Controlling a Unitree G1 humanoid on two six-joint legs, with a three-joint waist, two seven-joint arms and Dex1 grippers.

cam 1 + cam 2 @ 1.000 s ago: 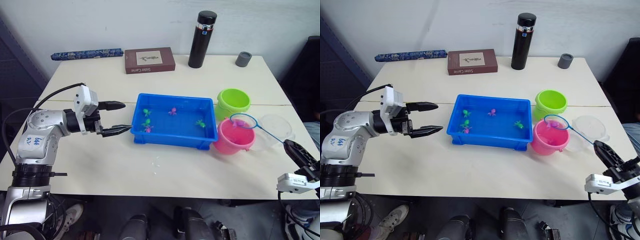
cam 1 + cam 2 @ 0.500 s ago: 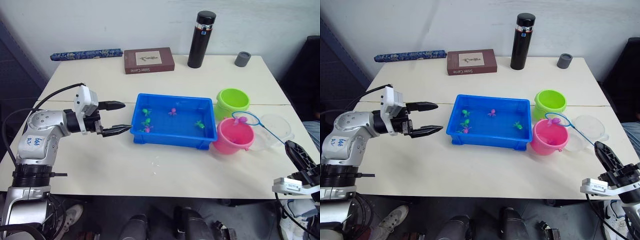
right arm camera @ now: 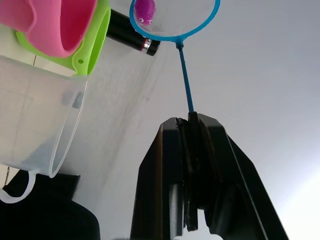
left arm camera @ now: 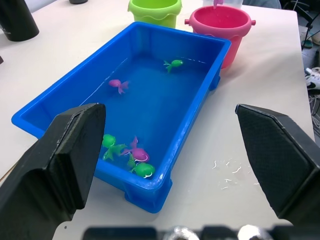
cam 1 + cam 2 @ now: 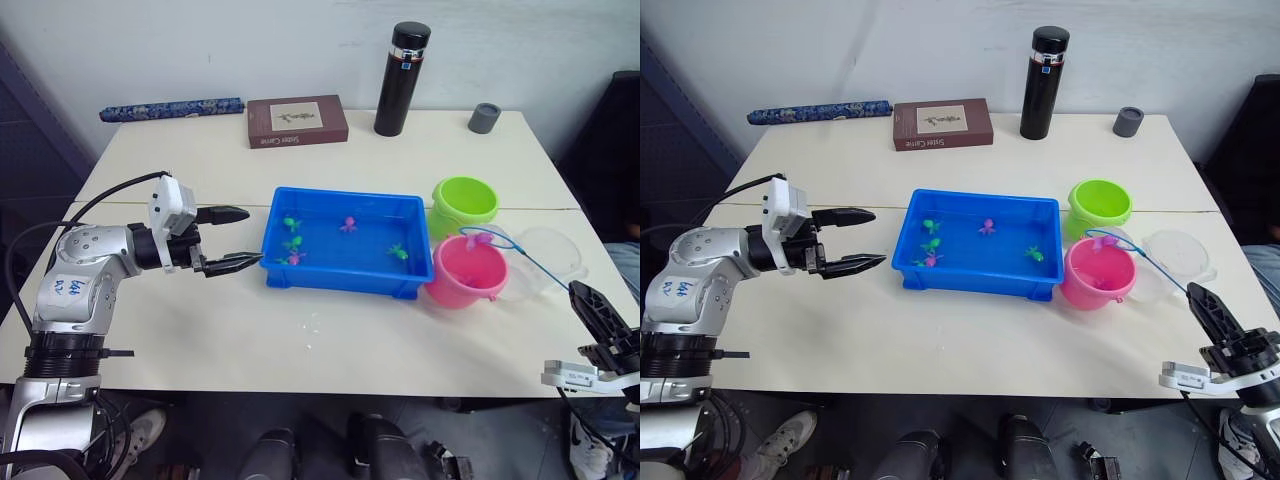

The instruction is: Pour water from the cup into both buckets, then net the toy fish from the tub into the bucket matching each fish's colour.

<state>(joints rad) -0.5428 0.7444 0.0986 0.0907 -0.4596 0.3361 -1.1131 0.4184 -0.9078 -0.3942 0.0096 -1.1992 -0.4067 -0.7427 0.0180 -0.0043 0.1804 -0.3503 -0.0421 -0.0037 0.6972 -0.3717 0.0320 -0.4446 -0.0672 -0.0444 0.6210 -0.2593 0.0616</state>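
The blue tub [image 5: 340,277] sits mid-table with water and several toy fish, among them a pink one [image 5: 349,223] and a green one [image 5: 399,251]. To its right stand the pink bucket [image 5: 466,275] and, behind it, the green bucket [image 5: 465,205]. The clear cup [image 5: 553,255] stands right of the pink bucket. My right gripper [image 5: 580,292] is shut on the net's thin handle [image 3: 186,75]. The net ring [image 5: 490,238] hovers over the pink bucket with a pink fish [image 3: 145,10] in its mesh. My left gripper [image 5: 238,240] hangs open, just left of the tub and apart from it.
At the back of the table stand a tall black flask [image 5: 403,65], a small grey cup [image 5: 485,117], a brown box [image 5: 298,121] and a blue patterned roll [image 5: 170,107]. Water drops [image 5: 315,325] lie in front of the tub.
The net ring has shifted slightly over the pink bucket and looks flatter. My right wrist has sunk a little. The left gripper stays open beside the tub.
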